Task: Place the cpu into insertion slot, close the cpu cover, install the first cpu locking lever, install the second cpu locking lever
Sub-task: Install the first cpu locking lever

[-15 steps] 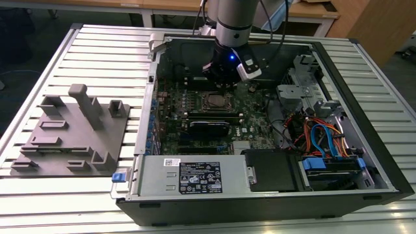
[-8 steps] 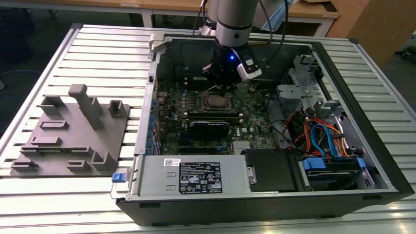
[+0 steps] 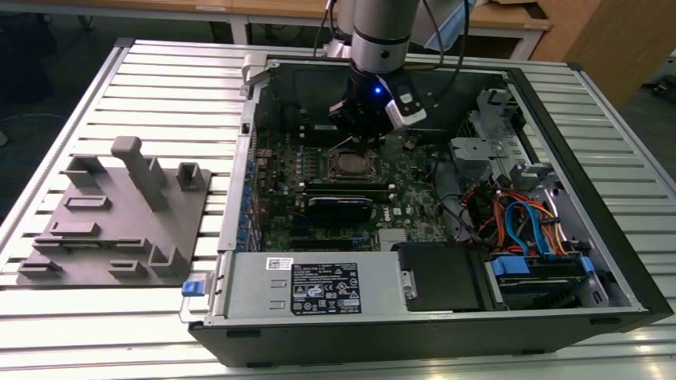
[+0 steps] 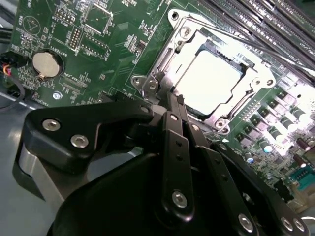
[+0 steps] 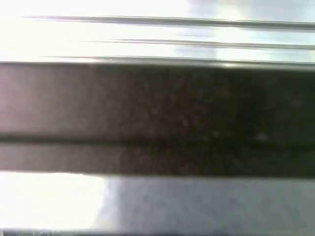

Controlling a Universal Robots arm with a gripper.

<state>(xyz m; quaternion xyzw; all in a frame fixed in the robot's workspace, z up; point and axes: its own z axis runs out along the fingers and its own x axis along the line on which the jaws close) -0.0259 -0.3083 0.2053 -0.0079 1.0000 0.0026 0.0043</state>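
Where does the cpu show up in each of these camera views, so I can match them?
Exterior view: the cpu sits in its silver-rimmed socket on the green board, just below the gripper.
Second wrist view: the cpu is the bright square inside the metal cover, just past the fingers.
First wrist view: blurred light and dark bands; I cannot make it out.
Shared landmark: the gripper by the socket.

- One black metal gripper (image 4: 170, 101).
- One pale silver square cpu (image 4: 210, 81), just beyond the gripper's tips.
- One silvery square-framed cpu cover (image 4: 189, 37) around it.
- One round silver coin battery (image 4: 45, 64), off to the gripper's side.
- One grey moulded fixture tray (image 3: 111, 226), well apart from the gripper.
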